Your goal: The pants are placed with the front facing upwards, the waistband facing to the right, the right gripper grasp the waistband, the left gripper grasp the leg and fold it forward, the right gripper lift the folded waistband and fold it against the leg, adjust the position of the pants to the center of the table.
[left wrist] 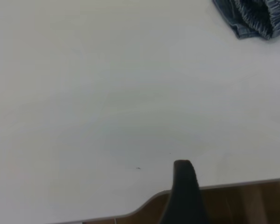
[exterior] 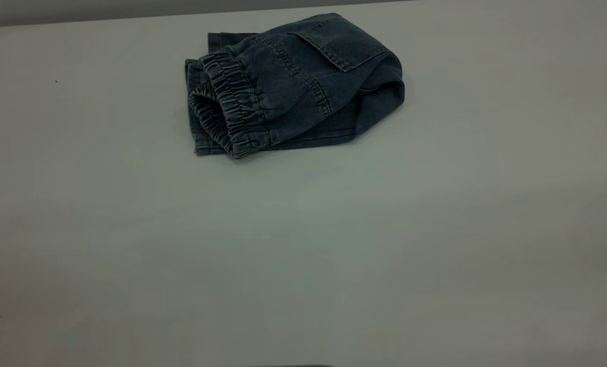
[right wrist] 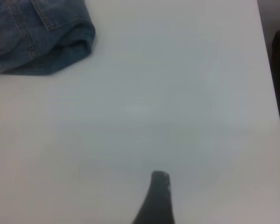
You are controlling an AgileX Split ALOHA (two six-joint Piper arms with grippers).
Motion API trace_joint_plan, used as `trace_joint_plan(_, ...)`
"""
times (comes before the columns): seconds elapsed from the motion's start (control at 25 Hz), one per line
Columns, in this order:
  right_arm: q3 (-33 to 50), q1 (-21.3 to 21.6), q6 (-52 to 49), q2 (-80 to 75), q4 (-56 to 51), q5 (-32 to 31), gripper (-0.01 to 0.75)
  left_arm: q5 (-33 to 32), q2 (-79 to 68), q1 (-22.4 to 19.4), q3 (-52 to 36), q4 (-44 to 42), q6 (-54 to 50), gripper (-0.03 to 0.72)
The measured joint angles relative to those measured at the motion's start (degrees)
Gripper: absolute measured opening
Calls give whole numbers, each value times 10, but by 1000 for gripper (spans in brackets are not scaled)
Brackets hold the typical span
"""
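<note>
Table point(exterior: 303, 244): white, matte, bare on all sides of the load. Pants point(exterior: 293, 86): folded bundle near the far edge, waistband point(exterior: 232, 107) toward the left gripper point(left wrist: 183, 186), well apart from it. Right gripper point(right wrist: 157, 196): likewise well clear. Jaw positions: cannot tell for either.

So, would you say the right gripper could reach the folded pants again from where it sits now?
Probably yes. The right gripper is drawn back over bare table, and nothing lies between it and the pants, whose pocket side faces it.
</note>
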State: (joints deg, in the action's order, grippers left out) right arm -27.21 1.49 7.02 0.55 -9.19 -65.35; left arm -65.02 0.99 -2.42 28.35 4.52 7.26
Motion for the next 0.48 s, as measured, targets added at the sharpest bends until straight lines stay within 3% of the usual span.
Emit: trace_joint_plan(0.48, 0, 0, 0, 0, -3, 0, 589, 0, 0, 0, 0, 0, -1, 494)
